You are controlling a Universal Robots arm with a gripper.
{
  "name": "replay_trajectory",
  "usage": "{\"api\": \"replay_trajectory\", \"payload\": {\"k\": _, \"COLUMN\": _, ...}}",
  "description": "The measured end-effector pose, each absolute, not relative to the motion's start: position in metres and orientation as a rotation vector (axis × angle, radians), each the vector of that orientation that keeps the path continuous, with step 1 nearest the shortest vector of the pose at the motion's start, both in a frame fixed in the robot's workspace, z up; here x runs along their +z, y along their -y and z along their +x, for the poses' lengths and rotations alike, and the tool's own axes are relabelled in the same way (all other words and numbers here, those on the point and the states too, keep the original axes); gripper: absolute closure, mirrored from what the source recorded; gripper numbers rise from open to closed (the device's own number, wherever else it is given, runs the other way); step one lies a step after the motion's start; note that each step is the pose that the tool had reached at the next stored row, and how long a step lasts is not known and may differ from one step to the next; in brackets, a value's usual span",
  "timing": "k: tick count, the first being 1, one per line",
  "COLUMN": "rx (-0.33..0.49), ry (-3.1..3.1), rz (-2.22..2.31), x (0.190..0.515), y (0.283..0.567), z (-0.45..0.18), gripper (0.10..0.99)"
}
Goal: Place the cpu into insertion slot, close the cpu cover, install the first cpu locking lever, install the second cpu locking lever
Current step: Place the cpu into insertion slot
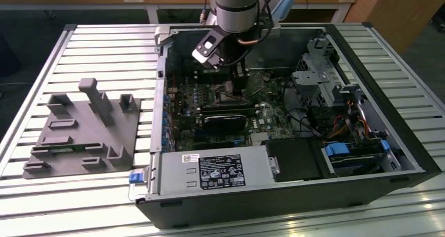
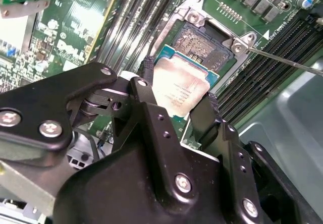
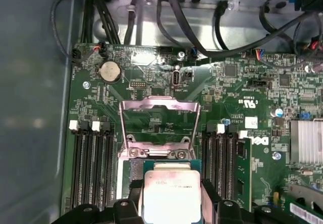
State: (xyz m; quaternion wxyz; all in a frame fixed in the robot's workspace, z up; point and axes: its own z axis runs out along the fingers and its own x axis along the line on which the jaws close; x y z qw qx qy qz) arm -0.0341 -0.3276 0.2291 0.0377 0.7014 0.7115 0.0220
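Note:
My gripper point(image 2: 180, 90) is shut on the cpu point(image 2: 177, 89), a square chip with a dull grey metal top, one black finger on each of two opposite edges. In the first wrist view the cpu point(image 3: 169, 193) hangs just over the near part of the insertion slot point(image 3: 132, 168); whether they touch I cannot tell. The insertion slot point(image 2: 202, 42) shows its dark pin field past the chip. The cpu cover point(image 3: 159, 123), a silver frame with a large window, stands flipped open beyond the slot. A thin locking lever point(image 2: 282, 60) sticks out beside it. In the exterior view my gripper point(image 1: 233, 78) reaches down into the open computer case.
Black memory slots point(image 3: 93, 163) flank the socket on both sides. Cables point(image 3: 202, 32) run beside the drive cage. A power supply point(image 1: 215, 172) and a drive cage point(image 1: 316, 75) fill other parts of the case. A grey fixture point(image 1: 80, 133) sits on the slatted table at the exterior view's left.

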Motion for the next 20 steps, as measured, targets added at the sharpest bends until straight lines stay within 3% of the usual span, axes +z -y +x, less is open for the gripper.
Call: {"api": "replay_trajectory", "payload": {"k": 20, "rx": 0.067, "ry": -2.149, "rz": 2.186, "x": 0.212, "y": 0.324, "z": -0.042, "gripper": 0.545}}
